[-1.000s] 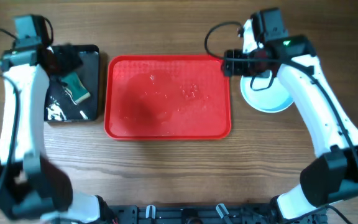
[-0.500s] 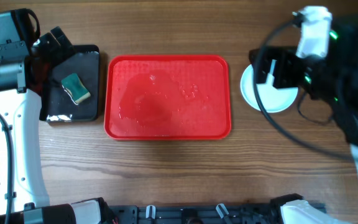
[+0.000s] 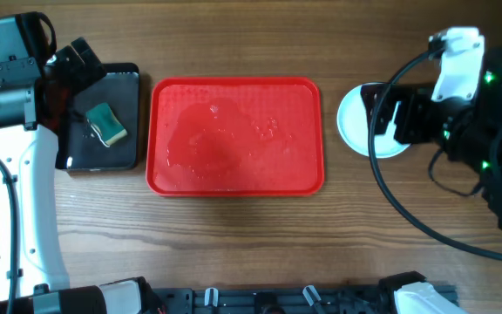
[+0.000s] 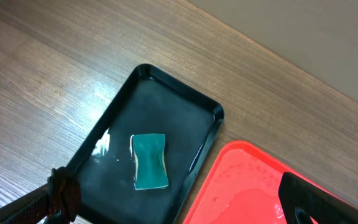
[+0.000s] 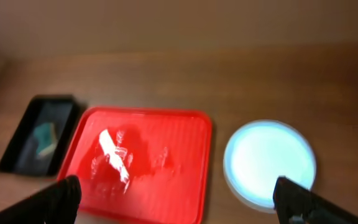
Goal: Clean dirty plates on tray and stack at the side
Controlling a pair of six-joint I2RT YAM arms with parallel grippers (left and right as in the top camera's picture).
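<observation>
Shifted slightly rightward in the last half second, the right gripper (image 5: 176, 193) hangs high over the table. At left, the left gripper (image 4: 178, 194) hovers with its 2 fingers spread wide and empty above a black tray (image 3: 125, 87) holding a green sponge (image 3: 105, 123). The wet red tray (image 3: 234, 188) sits mid-table. Pale plates (image 3: 354, 122) rest stacked on the wood just right of it, not touching. The right gripper's fingers are also wide, holding nothing.
</observation>
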